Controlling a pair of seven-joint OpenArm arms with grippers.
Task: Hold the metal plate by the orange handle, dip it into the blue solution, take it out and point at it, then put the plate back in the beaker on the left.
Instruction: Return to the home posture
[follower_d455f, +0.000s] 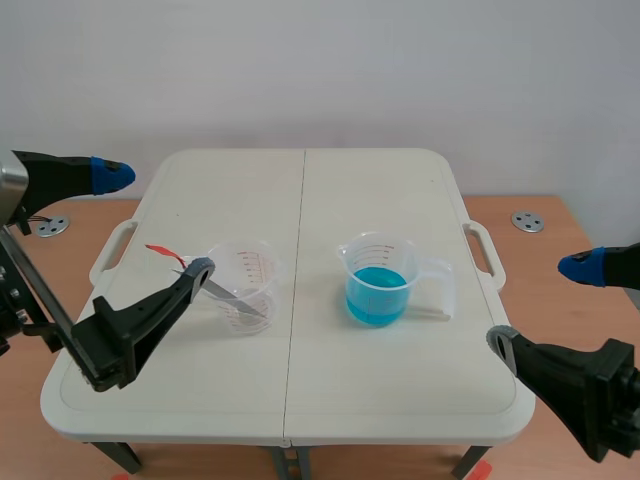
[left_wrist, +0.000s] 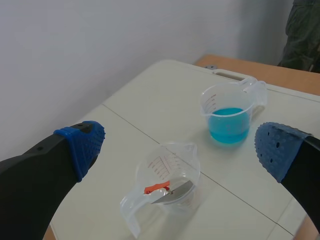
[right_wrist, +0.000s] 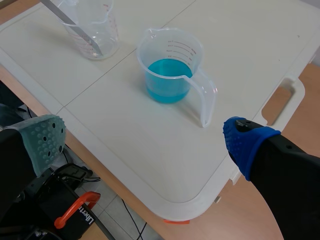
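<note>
— Two questions: where is the plate (follower_d455f: 235, 298), and does anything hold it?

— Nothing holds it. The plate leans inside the left beaker (follower_d455f: 255, 270) on the table (follower_d455f: 320, 200), and its orange handle (follower_d455f: 162, 251) pokes out over the rim. The left end effector (follower_d455f: 152, 222) hangs close by, fingers wide apart and empty. The right end effector (follower_d455f: 542, 302) sits off the table's right corner, fingers likewise apart with nothing between them.

— What could go wrong from here?

— Most likely the grab. The handle is slim and slanted, so a closing finger may miss it or nudge the light beaker and slide or tip it. If the plate is lifted askew, it could snag the rim and drag the beaker along. The solution (follower_d455f: 377, 297) stands well apart in the right beaker (follower_d455f: 380, 258). A plate lowered off-centre there could knock that beaker and spill blue across the table. A wet plate may also drip on the way back.

— And how does the plate look?

— It is a thin, narrow strip of dull grey metal, slanted against the clear wall. The handle is a small flat orange tab that offers little to grip.
</note>
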